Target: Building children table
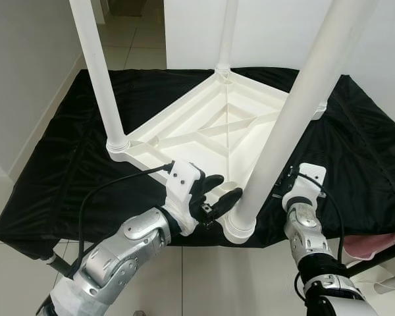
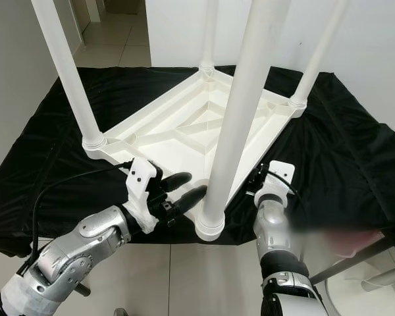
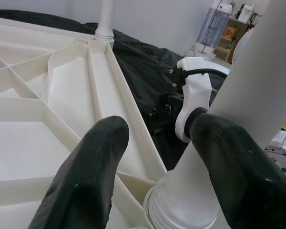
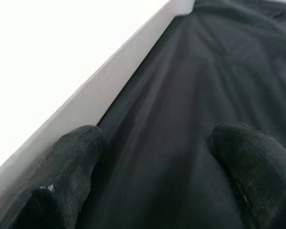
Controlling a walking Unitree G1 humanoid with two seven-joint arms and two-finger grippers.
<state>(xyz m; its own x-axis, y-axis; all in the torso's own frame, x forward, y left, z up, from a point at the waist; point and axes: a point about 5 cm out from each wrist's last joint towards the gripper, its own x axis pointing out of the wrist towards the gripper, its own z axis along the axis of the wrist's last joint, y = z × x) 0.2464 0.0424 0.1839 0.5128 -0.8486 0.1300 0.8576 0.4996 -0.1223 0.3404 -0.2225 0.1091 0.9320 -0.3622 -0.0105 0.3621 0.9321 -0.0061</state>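
Note:
A white children's table [image 1: 204,131] lies upside down on a surface draped in black cloth [image 1: 66,164], with its legs pointing up. The nearest leg [image 1: 283,125] stands in its socket [image 1: 240,227] at the front corner. My left gripper [image 1: 222,189] is open just left of that socket, over the table's ribbed underside; in the left wrist view its fingers [image 3: 95,162] frame the leg's base [image 3: 181,200]. To the right of that leg, my right gripper [image 4: 152,162] is open low over the cloth, one finger [image 4: 71,162] beside the table's white rim [image 4: 109,76].
The cloth-covered surface ends close in front of me, with tiled floor [image 1: 204,270] below. White walls stand behind and to the left. A pink object [image 1: 375,247] lies low at the right. Bottles on a shelf [image 3: 214,24] appear past the table.

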